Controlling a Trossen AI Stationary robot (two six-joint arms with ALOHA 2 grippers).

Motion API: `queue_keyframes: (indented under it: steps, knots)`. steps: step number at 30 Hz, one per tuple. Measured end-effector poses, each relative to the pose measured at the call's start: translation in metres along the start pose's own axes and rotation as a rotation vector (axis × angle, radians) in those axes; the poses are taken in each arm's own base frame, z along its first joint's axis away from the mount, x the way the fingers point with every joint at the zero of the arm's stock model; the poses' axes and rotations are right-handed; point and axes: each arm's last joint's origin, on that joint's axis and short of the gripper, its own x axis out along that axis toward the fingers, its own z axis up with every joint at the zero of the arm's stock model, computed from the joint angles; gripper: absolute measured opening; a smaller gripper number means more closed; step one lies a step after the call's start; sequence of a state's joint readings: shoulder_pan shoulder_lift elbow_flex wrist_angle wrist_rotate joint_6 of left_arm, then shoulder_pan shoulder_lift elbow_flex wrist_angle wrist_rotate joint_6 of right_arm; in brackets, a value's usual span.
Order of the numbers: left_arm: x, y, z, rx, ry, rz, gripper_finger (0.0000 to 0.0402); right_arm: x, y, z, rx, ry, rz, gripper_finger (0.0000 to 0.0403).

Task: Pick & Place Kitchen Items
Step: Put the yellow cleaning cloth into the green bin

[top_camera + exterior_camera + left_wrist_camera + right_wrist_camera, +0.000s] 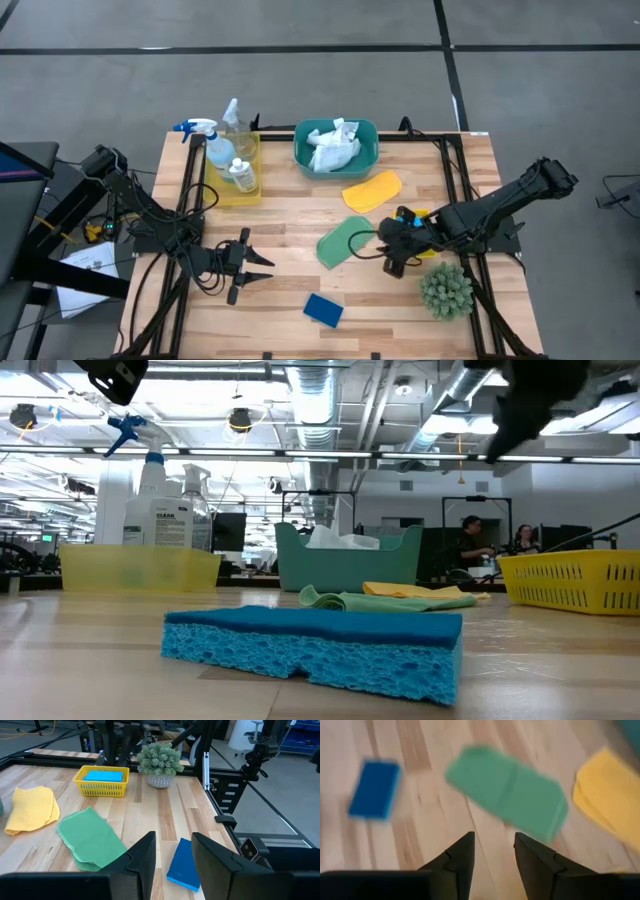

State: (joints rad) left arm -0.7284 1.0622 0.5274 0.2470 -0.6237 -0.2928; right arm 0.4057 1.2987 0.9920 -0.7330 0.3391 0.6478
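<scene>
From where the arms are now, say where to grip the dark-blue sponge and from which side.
Grip the dark-blue sponge across its narrow width, coming straight down from above. It lies flat and apart from the green cloth, with both long sides free. The open left gripper looks nearest.

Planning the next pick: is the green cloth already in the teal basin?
No, the green cloth lies flat on the table, apart from the teal basin.

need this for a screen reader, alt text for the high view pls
Overhead view of a wooden table: the open left gripper and open right gripper flank a green cloth, with a yellow cloth behind it and a dark-blue sponge at the front.
</scene>
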Motion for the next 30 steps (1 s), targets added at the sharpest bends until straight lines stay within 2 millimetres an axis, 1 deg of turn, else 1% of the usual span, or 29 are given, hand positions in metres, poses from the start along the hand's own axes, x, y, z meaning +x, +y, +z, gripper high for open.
queue_keyframes:
  steps: [4,7,13,17,20,27,30]
  knots:
    - [0.000,0.000,0.000,0.000,0.000,0.000,0.0122,-0.001,0.005,0.012,0.064,-0.143,0.013,0.0131]
    - [0.000,0.000,0.000,-0.001,0.000,0.000,0.0122,-0.001,0.007,0.019,0.092,-0.217,0.025,0.0131]
    - [0.000,0.000,0.000,-0.003,0.000,0.000,0.0122,-0.002,0.007,0.022,0.067,-0.270,-0.001,0.0131]
    - [0.000,0.000,0.000,-0.002,0.000,0.000,0.0122,0.000,0.002,0.024,0.078,-0.266,-0.032,0.0131]
    - [0.000,0.000,0.000,-0.002,0.000,0.000,0.0122,0.004,-0.013,0.027,0.138,-0.238,-0.110,0.0131]
    - [0.000,0.000,0.000,-0.003,-0.001,0.000,0.0122,0.016,-0.073,0.031,0.334,-0.088,-0.359,0.0131]
    - [0.000,0.000,0.000,-0.005,-0.004,-0.001,0.0122,0.019,-0.094,0.038,0.408,-0.066,-0.370,0.0131]
